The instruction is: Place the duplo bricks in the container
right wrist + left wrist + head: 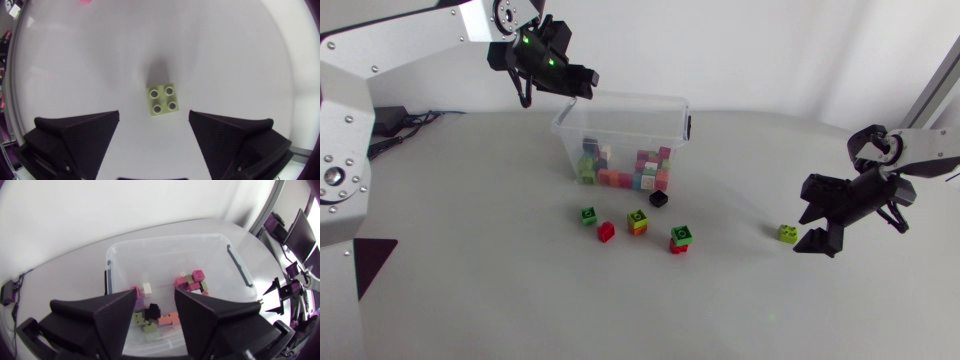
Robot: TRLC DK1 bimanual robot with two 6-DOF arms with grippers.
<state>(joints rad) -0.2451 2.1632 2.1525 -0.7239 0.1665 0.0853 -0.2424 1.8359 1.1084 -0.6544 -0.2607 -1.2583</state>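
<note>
A clear plastic container stands at the back middle of the table, with several pink, green and white bricks inside. My left gripper hangs over its left rim. In the left wrist view the left gripper is open. A black brick shows in the gap, clear of both fingers, above the bricks in the container. My right gripper is low at the right, open, with a lime brick just ahead of it. That lime brick lies on the table between the right gripper's fingertips, touching neither.
In front of the container lie loose bricks: a black one, a green one, a red one, a green, red and yellow stack and a green one on red.
</note>
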